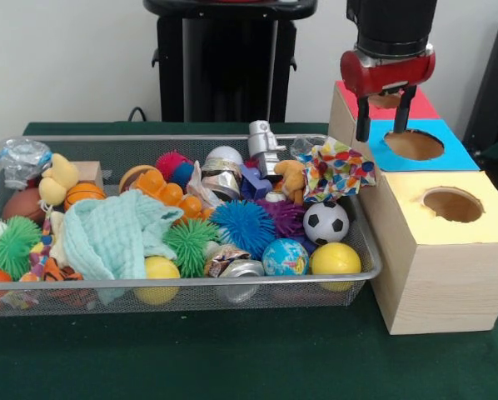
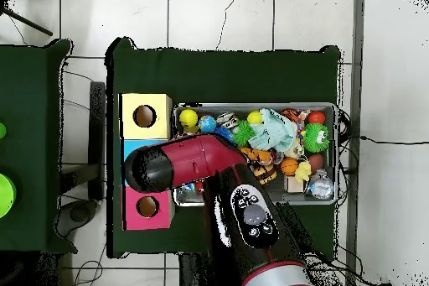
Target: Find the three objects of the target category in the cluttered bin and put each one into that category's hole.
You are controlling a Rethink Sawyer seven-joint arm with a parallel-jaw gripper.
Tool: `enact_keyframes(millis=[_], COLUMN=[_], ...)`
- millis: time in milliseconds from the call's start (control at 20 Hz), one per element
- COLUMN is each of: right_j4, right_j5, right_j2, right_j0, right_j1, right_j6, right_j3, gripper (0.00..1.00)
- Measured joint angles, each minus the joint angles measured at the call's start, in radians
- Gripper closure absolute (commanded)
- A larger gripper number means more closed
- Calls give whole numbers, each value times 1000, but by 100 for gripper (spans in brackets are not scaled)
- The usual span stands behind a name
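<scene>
On a green counter (image 1: pixel 232 358) before a white wall: a wire bin (image 1: pixel 191 293) crowded with toys, three boxes (image 1: pixel 436 283) beside it. Above the blue hole (image 1: pixel 413 145), the tool (image 1: pixel 382 133), released and empty. Target category not clear; if balls, then the soccer ball (image 1: pixel 326 222) at the bin end near the boxes, probably light, smooth and easy to slip, best pinched across the middle from above.

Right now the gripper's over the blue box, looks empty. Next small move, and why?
Probably swing back toward the mesh bin for another search. The gripper hangs above the hole of the blue-topped box with open fingers and nothing between them, while the bin is full of toys.
</scene>
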Motion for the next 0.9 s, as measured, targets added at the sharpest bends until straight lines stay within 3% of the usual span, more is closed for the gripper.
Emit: enact_keyframes(millis=[450,900], right_j4=[-51,-52], right_j5=[2,12], right_j2=[-36,-19], right_j0=[83,6], right_j1=[30,97], right_j6=[0,0], right_j3=[-102,-247], gripper=[0,0])
